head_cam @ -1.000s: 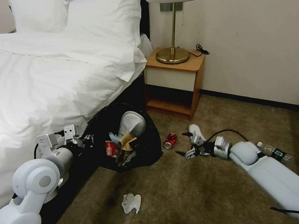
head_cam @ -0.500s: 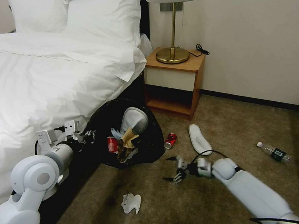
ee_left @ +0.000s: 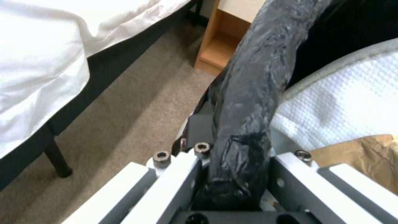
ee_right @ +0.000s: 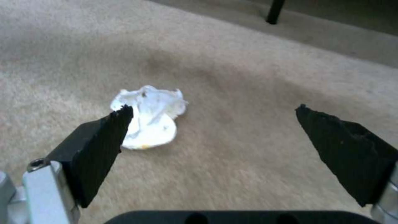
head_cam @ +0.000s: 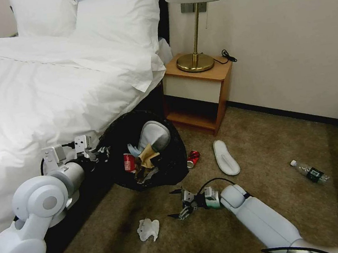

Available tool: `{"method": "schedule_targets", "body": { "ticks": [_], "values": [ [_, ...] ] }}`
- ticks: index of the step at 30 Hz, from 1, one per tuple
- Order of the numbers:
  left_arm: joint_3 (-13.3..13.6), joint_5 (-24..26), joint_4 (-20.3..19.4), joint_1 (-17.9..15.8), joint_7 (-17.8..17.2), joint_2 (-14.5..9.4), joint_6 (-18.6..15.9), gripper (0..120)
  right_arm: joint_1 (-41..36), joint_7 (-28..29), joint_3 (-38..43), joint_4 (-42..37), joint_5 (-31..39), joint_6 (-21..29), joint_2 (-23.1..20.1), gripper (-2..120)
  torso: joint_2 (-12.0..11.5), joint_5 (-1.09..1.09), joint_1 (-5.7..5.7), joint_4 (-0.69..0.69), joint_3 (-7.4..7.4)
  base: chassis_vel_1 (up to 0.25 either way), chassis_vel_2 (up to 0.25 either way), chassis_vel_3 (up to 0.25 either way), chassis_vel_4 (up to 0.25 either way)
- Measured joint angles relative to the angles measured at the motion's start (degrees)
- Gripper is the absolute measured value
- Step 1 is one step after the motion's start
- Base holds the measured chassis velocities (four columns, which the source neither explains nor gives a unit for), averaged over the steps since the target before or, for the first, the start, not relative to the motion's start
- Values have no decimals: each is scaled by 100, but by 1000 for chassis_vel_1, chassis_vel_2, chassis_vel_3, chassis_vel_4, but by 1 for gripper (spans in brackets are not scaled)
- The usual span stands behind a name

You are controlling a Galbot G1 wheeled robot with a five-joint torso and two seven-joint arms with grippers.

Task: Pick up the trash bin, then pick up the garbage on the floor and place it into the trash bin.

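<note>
In the head view the trash bin [head_cam: 147,151] sits tilted beside the bed [head_cam: 49,88], its mouth facing about 5 o'clock toward the camera. The left gripper [head_cam: 100,154] is clamped on the bin's rim at its 9 o'clock side. Inside the bin a white slipper [head_cam: 151,134] stands with its long axis running from 7 to 1 o'clock, next to a red can [head_cam: 129,163] and brown paper [head_cam: 145,159]. A second red can [head_cam: 193,158] lies on the carpet just beside the bin at 3 o'clock. Another slipper [head_cam: 226,157] lies farther right, its long axis from 11 to 5 o'clock. A clear bottle [head_cam: 310,171] lies well apart, cap toward 10 o'clock. The right gripper [head_cam: 179,203] hovers low with fingers spread, pointing at 9 o'clock; a white tissue [head_cam: 148,229] lies near it at 7 o'clock.

The left wrist view shows the fingers closed on the bag-wrapped rim [ee_left: 248,102], with the slipper [ee_left: 344,102] and paper [ee_left: 365,155] inside.

The right wrist view shows both dark fingertips [ee_right: 104,137] wide apart over the carpet, the tissue [ee_right: 151,119] beyond one tip.
</note>
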State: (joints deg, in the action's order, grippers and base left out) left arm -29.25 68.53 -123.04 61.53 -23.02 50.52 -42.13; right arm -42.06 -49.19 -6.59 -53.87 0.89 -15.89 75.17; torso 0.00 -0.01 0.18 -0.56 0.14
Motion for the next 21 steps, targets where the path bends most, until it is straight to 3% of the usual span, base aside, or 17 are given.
{"method": "schedule_targets", "body": {
  "ticks": [21],
  "values": [
    [-7, -218, 21, 56, 198, 50, 0, 2, 125, 498, -238, 1232, -318, 295, 815, 100, 0, 0, 0, 0, 0, 0, 0, 0, 0]
  ]
}}
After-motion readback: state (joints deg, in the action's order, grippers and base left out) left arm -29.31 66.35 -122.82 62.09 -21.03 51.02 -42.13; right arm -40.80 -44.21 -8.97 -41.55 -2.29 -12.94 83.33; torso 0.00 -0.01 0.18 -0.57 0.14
